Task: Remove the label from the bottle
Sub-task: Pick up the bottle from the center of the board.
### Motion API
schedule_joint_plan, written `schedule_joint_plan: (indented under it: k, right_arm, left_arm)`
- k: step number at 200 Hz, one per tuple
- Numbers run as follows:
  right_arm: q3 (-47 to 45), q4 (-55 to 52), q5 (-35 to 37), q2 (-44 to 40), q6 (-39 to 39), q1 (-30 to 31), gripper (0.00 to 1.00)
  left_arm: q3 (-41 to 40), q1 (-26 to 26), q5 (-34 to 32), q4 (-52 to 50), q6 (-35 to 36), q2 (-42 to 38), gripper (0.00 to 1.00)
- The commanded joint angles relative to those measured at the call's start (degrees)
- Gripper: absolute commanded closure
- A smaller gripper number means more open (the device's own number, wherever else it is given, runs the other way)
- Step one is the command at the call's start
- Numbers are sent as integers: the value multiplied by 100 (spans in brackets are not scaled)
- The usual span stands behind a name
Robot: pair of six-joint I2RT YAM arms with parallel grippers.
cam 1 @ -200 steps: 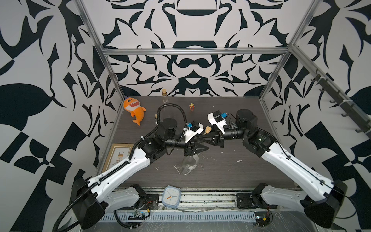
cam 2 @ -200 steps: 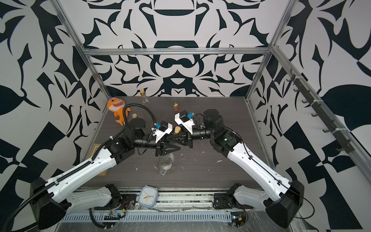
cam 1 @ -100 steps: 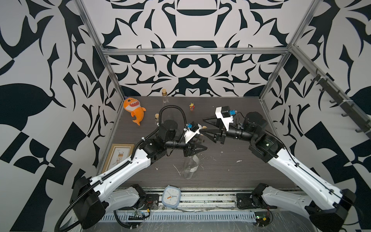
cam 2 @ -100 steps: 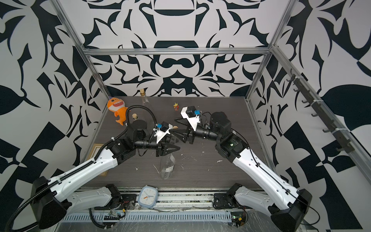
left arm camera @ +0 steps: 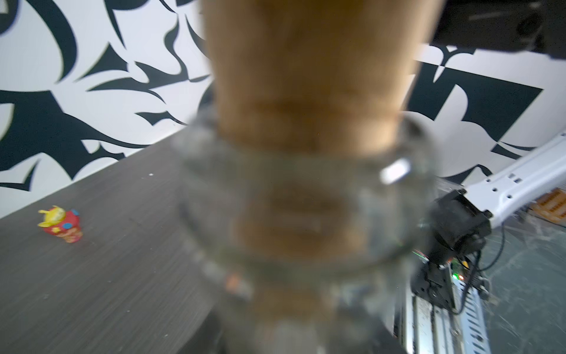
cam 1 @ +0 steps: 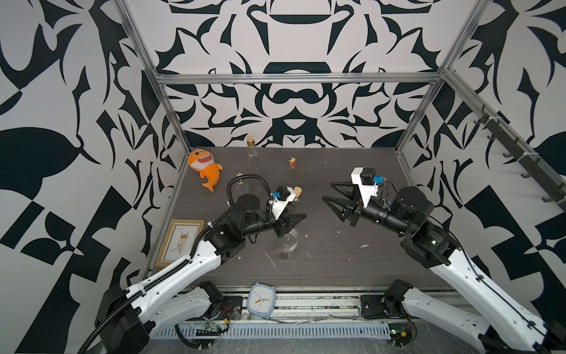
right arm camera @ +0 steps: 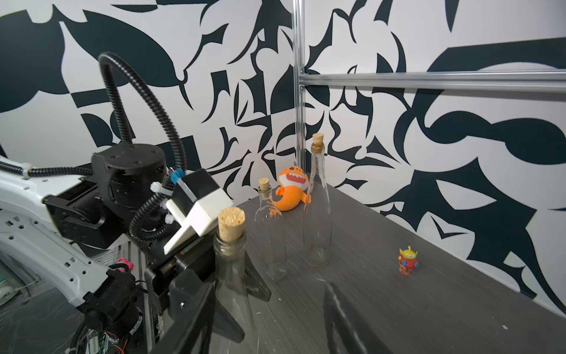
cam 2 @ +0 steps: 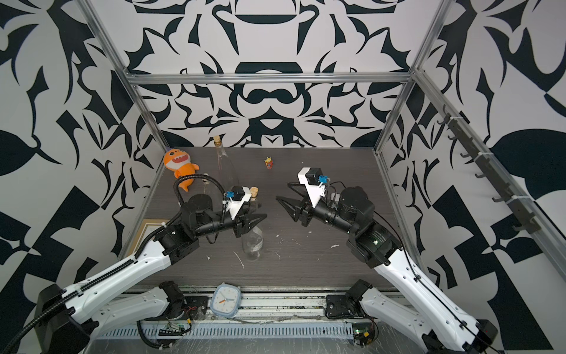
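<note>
Corked bottle (cam 1: 288, 245) stands upright at frame centre in both top views, neck clamped by the left gripper (cam 1: 293, 219). The right gripper (cam 1: 327, 190) sits right of centre, jaws spread wide, holding nothing.

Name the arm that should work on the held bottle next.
Right. The left hand grips the neck of the corked clear glass bottle, steadying it; the right hand is open, empty, facing it.

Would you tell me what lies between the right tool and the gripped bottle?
Between right tool and bottle, only tabletop with white scraps, in both top views.
</note>
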Motion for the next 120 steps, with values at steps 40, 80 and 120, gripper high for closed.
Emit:
schedule_joint_plan:
  k: [40, 80, 120]
  right_arm:
    - [-847, 343, 300, 186, 1606, 105, 46]
    - [-1102, 625, 730, 543, 2135, 639, 47]
    - [-1348, 1389, 1038, 970, 2464, 1207, 49]
  left_arm:
    - [-316, 10, -1162, 1789, 262, -485, 100]
    - [-407, -67, -1595, 2123, 603, -525, 100]
    - [-386, -244, -1860, 2472, 726, -291, 100]
